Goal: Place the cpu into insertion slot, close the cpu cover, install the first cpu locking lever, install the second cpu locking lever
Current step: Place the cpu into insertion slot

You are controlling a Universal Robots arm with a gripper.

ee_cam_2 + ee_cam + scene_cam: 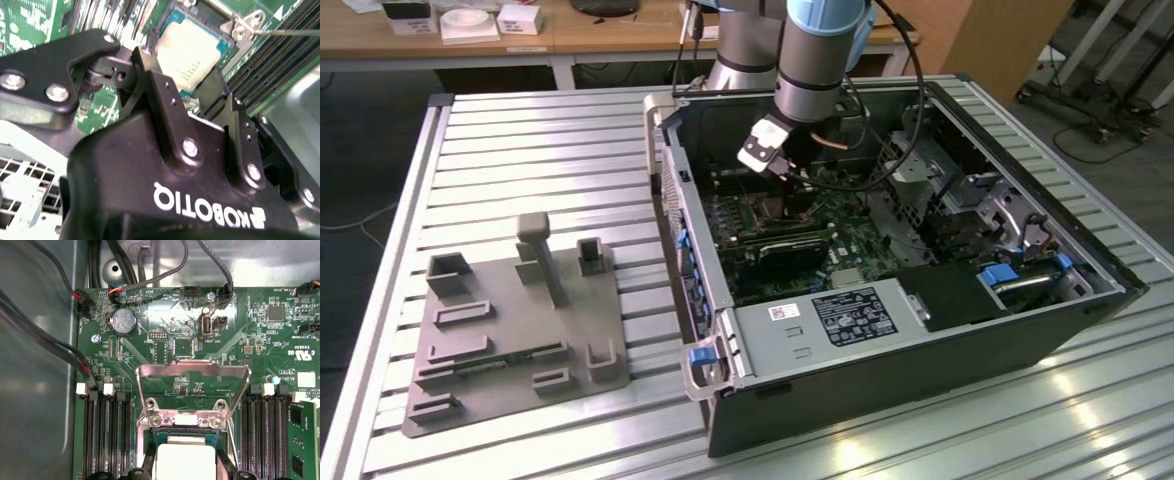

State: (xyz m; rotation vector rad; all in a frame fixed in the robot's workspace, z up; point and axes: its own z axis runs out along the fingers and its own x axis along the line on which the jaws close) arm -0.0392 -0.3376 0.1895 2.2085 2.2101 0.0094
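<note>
End effector of mine hangs inside the computer case, right over the cpu at the insertion slot; whether it grips, I cannot tell. The cpu cover stands raised beside the slot.

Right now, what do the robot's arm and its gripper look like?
In the exterior view the arm is a silvery-grey tube with a light blue joint cap, and black cables loop off it. A white-and-black block sits at the wrist. In the second wrist view the gripper is glossy black and angular, with silver screw heads and white lettering on its body.
</note>
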